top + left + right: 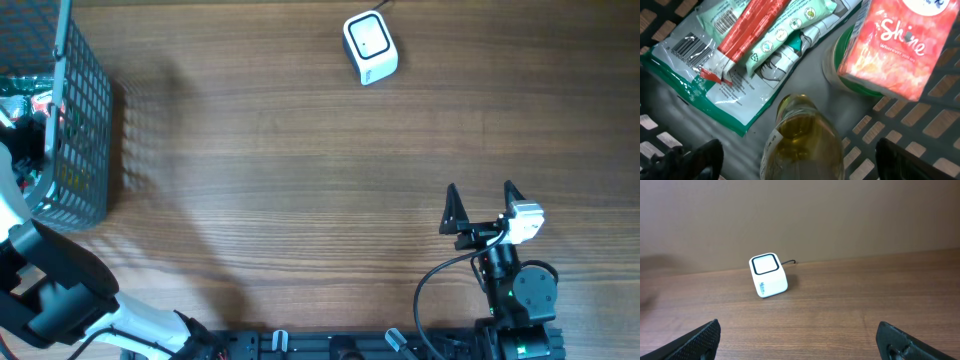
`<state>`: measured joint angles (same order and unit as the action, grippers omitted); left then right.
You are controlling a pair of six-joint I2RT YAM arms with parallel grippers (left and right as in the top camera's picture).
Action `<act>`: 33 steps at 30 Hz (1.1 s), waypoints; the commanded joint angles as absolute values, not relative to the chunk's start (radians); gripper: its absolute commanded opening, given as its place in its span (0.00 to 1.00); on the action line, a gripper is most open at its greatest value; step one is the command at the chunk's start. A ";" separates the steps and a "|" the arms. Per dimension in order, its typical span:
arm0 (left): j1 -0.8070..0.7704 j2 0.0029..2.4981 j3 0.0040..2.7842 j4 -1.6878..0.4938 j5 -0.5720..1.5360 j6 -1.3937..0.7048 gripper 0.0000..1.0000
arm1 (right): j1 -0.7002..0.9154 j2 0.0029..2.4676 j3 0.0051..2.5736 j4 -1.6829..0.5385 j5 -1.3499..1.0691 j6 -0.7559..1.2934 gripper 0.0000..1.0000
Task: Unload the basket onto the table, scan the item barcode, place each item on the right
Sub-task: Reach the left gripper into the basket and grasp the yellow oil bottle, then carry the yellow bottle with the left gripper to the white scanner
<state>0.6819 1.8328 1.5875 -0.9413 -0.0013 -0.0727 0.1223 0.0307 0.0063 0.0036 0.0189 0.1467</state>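
My left gripper (800, 162) is down inside the plastic basket (85, 120). It is open, its dark fingers (695, 160) standing either side of a clear bottle of yellowish liquid (805, 132) with a gap on each side. The bottle has a white label along its left side. A green-and-white pouch (715, 85) beside it shows a barcode (690, 47). The white cube scanner (370, 47) sits at the table's far side and is also ahead in the right wrist view (768, 275). My right gripper (481, 195) hovers open and empty over bare wood near the front right.
The basket also holds a red-striped packet (747, 30), a pink "Shine" pack (900, 45) and a green-rimmed tub (840, 70) under it. The basket stands at the table's left edge. The scanner's cable runs off the far edge.
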 commanded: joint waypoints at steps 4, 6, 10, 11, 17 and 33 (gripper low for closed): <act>0.679 1.847 1.569 -0.938 0.017 -0.056 0.73 | 0.117 0.031 0.005 0.007 0.006 0.160 1.00; 0.679 1.848 1.569 -0.938 0.017 -0.056 0.66 | 0.117 0.031 0.005 0.007 0.005 0.160 1.00; 0.679 1.848 1.569 -0.937 0.017 -0.056 0.60 | 0.117 0.031 0.005 0.007 0.006 0.160 1.00; 0.679 1.848 1.569 -0.935 0.017 -0.056 0.60 | 0.117 0.031 0.005 0.007 0.005 0.160 1.00; 0.679 1.850 1.569 -0.934 0.018 -0.056 0.60 | 0.117 0.031 0.005 0.007 0.006 0.160 1.00; 0.679 1.823 1.613 -0.886 0.018 -0.060 0.18 | 0.117 0.031 0.005 0.007 0.005 0.160 1.00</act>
